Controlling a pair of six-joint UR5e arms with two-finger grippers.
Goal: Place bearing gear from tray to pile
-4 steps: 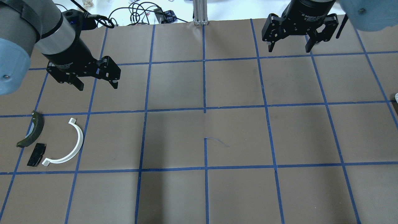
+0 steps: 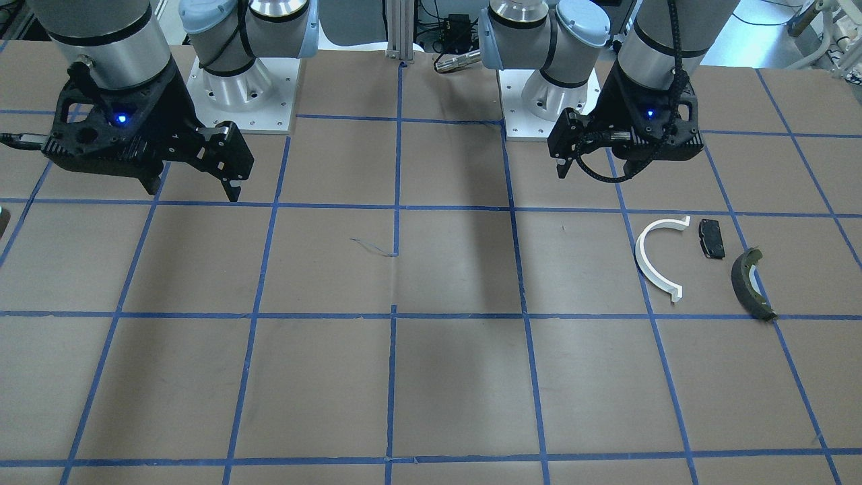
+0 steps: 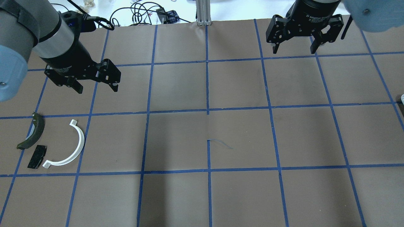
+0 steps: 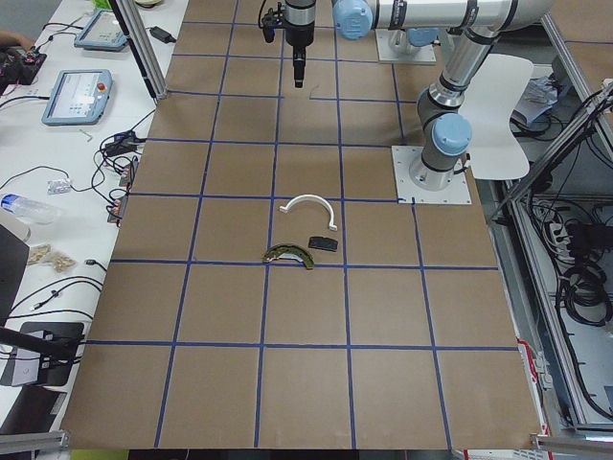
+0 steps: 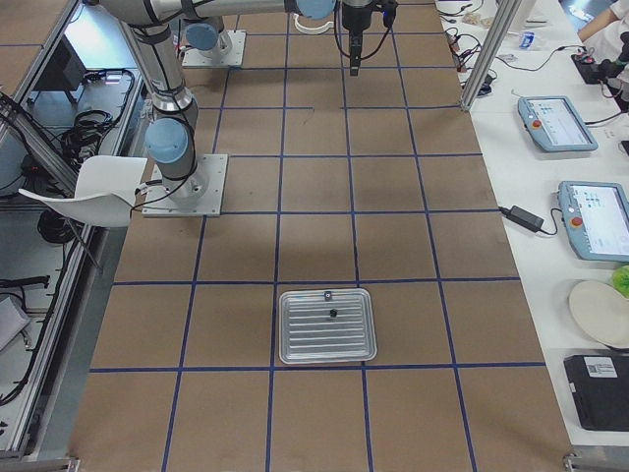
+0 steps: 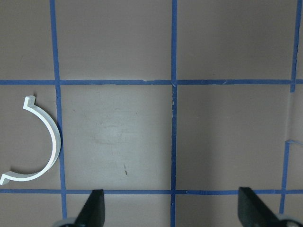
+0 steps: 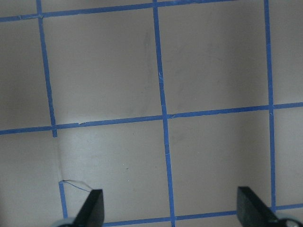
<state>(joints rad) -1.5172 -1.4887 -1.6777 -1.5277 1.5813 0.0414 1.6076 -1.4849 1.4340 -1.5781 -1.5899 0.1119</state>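
A brown worktop (image 3: pixel 240 85) is ruled into squares by blue tape (image 3: pixel 207 85). At its end on the robot's right lies a ribbed metal tray (image 5: pixel 327 339), seen whole only in the right side view. On it rests a small dark speck, the gear (image 5: pixel 333 314), too small to make out further. The pile sits well apart from it, at the robot's left end of the worktop, and is made up of three parts. A white half-ring (image 3: pixel 82 140) lies nearest the middle, a black pad (image 3: pixel 37 156) is just beside its lower tip, and a dark curved shoe (image 3: pixel 37 131) lies outermost across a tape line. The three lie close together, but none clearly touches another. The left pincer (image 3: pixel 97 89) hangs above the worktop near the pile, on its far side in the overhead view, with its fingers spread wide and nothing between them. The right pincer (image 3: pixel 294 50) hangs over the far squares on the other side, likewise spread and bare.
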